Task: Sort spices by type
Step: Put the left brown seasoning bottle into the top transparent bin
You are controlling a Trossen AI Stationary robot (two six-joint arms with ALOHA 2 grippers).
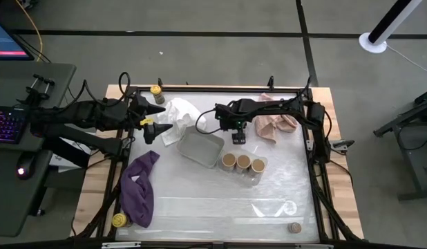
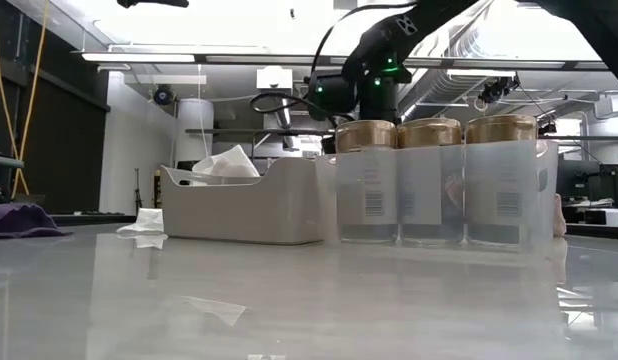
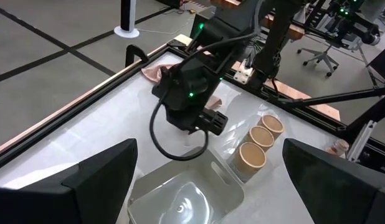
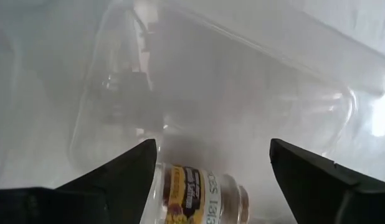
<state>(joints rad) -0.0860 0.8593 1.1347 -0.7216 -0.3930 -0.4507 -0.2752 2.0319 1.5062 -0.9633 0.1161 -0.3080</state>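
Nearest the camera, one tiny brownish jar (image 1: pixel 294 227) stands at the tabletop's near right and a yellow-lidded jar (image 1: pixel 118 220) at the near left. Farther in, three tan-topped jars (image 1: pixel 242 162) are lined up right of the grey tray (image 1: pixel 200 147). Just beyond, the right gripper (image 1: pixel 238 137) is seen with jaws spread around a small labelled jar (image 4: pixel 199 196); a clean upward withdrawal is advised. At far left, the left gripper (image 1: pixel 157 120) waits, jaws spread.

2 dark jointed arms (image 1: pixel 269 107), black looping cables, small green lights.

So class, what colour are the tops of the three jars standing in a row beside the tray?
Tan-gold tops, clearest in the low view.
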